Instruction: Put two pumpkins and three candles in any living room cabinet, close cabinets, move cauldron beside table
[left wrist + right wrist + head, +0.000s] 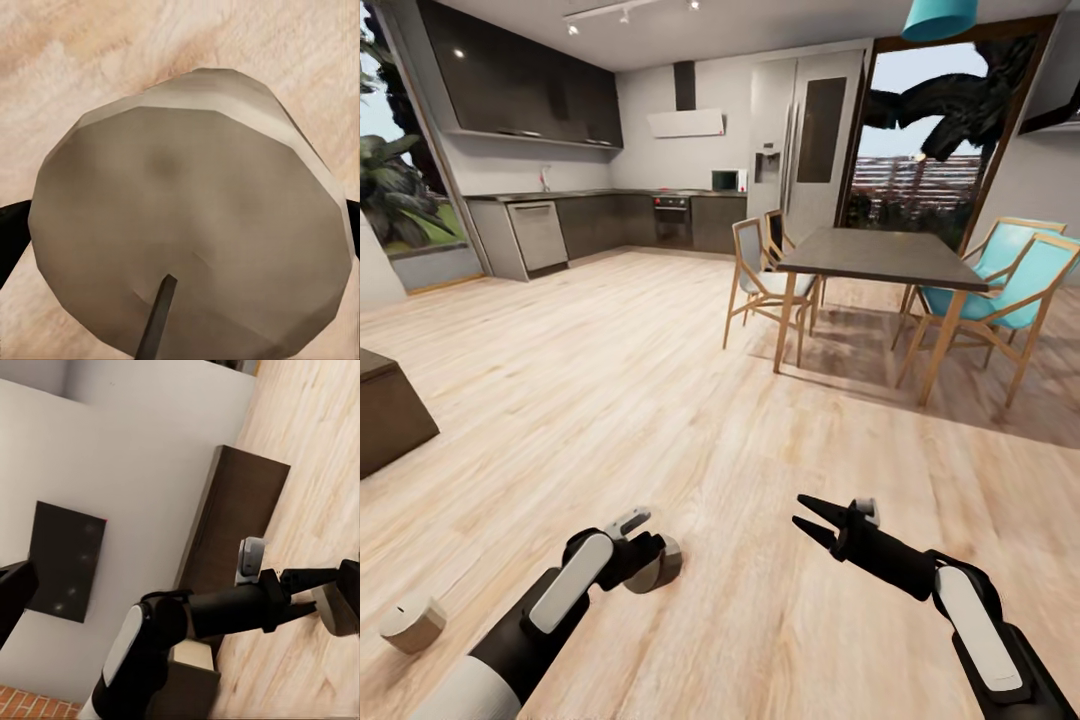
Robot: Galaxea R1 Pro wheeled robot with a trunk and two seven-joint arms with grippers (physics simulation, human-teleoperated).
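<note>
Filling the left wrist view, a candle [187, 217] is sitting clamped in the left gripper [650, 555], held above the wood floor [690, 400] with its wick facing the camera. It looks light, stiff and smooth, likely slippery wax, so pinching across the round sides at mid-height seems safest. Another candle [412, 622] is lying on the floor nearby. Right gripper [810, 520] is hanging spread, carrying nothing.

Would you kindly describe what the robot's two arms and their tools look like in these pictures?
Both arms are glossy black with rounded segments, each carrying an elongated white panel along the forearm. The left arm turns white nearer its base. The left tool has a small pale grey block on top. The right tool ends in two slim, pointed black fingers, with a pale grey block behind them.
</note>
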